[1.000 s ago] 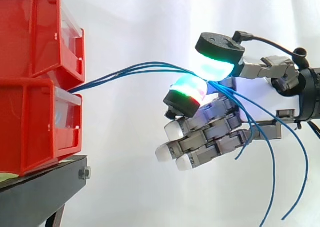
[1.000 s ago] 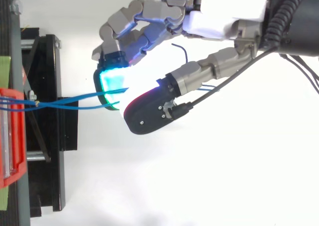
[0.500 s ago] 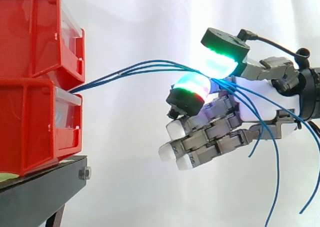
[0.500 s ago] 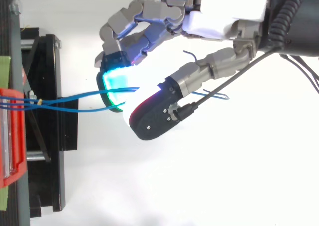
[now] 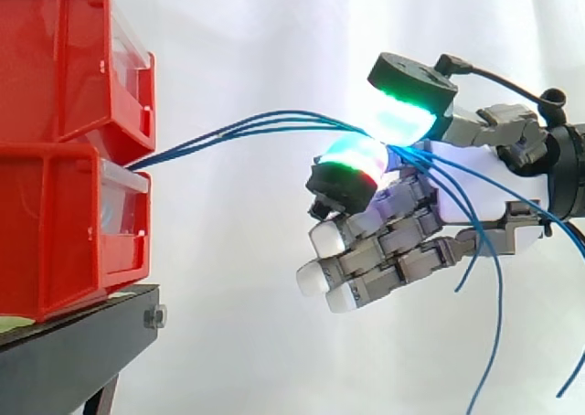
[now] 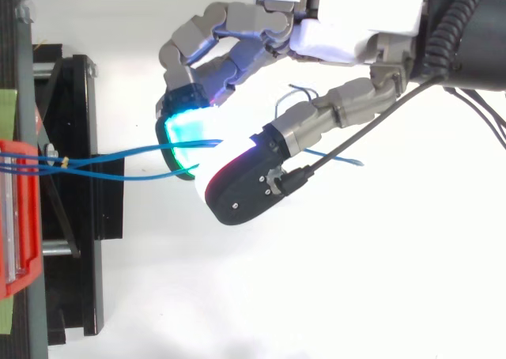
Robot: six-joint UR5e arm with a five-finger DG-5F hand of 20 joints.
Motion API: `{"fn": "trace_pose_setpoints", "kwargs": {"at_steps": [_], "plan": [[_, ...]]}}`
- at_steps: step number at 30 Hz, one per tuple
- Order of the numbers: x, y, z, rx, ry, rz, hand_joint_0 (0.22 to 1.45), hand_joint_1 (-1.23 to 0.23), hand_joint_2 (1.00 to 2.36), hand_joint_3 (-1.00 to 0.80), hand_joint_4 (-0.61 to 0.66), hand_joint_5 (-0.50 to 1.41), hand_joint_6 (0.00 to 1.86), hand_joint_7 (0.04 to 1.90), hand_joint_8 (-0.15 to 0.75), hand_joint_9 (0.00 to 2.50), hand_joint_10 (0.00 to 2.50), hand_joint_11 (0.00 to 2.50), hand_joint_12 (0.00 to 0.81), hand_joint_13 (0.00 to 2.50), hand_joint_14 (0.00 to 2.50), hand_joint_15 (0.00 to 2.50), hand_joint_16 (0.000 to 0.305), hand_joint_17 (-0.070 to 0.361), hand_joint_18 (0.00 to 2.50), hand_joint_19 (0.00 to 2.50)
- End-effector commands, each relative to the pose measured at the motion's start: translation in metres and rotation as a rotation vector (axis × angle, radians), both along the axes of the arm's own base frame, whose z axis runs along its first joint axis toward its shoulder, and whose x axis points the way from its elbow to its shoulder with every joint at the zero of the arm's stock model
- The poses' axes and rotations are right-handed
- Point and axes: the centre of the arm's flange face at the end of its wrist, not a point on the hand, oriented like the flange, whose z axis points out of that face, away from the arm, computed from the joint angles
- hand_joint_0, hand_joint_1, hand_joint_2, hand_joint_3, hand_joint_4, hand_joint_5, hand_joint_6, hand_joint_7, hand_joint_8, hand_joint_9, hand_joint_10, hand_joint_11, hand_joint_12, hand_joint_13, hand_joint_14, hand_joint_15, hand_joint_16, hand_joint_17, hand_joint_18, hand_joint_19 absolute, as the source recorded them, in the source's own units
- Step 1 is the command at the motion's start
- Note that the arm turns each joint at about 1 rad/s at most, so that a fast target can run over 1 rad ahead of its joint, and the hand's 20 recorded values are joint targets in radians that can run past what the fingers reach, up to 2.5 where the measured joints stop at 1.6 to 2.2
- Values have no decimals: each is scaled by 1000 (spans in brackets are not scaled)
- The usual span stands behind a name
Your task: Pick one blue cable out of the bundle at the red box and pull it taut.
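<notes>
The hand (image 6: pixel 340 41) is no further from the red bins (image 5: pixel 55 241) than it was a second ago, and its thumb has swung slightly outward in the top view. The loose tails (image 6: pixel 336 156) of the blue cables (image 5: pixel 265 122) have shifted with it. One tail now pokes out past the thumb, and the hanging ends sway toward the right edge in the side view.

The cables leave the gap between the upper and lower bin, rise in a shallow arch, and run together into the space between the thumb pad (image 5: pixel 402 113) and one finger pad (image 5: pixel 352 159). Those two pads close on the strands in a pinch, while the other fingers curl below, holding nothing. All the strands seem to pass through the same pinch, and I cannot tell how many are actually clamped.

The pull has not started. The span between the bins and the hand still bows upward, so nothing is taut yet. It is also doubtful that a single cable has been separated. The bins sit unmoved on the black stand (image 5: pixel 73 342).
</notes>
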Motion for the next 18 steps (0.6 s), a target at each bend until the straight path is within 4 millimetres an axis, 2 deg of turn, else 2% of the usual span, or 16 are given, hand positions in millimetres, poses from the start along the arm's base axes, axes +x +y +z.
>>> {"fn": "trace_pose_setpoints", "kwargs": {"at_steps": [1, 3, 7, 9, 12, 18], "plan": [[0, 0, -1, 0, 0, 0, 592, -729, 1010, -382, 101, -49, 792, 1229, 184, 1057, 8, 279, 332, 548, 9, 224, 51, 115, 434, 248], [0, -1, 0, 0, -1, -1, 597, -731, 1013, -350, 90, -48, 791, 1210, 188, 1039, 8, 294, 332, 546, 9, 227, 51, 115, 435, 248], [0, 0, -1, 0, 2, 0, 600, -845, 1018, -252, 130, -82, 845, 1170, 253, 964, 9, 369, 343, 557, 12, 257, 52, 117, 450, 227], [0, 0, -1, 2, 2, 0, 631, -908, 1021, -200, 131, -113, 865, 1223, 256, 877, 10, 389, 354, 522, 10, 245, 53, 120, 443, 217], [0, -1, 0, 2, 0, -1, 659, -941, 1020, -235, 109, -120, 868, 1210, 248, 863, 10, 392, 355, 516, 10, 235, 54, 121, 445, 203], [0, 0, 1, 2, -3, 0, 746, -1001, 1008, -413, -42, -145, 882, 1159, 169, 810, 9, 378, 346, 477, 8, 185, 53, 120, 450, 158]]}}
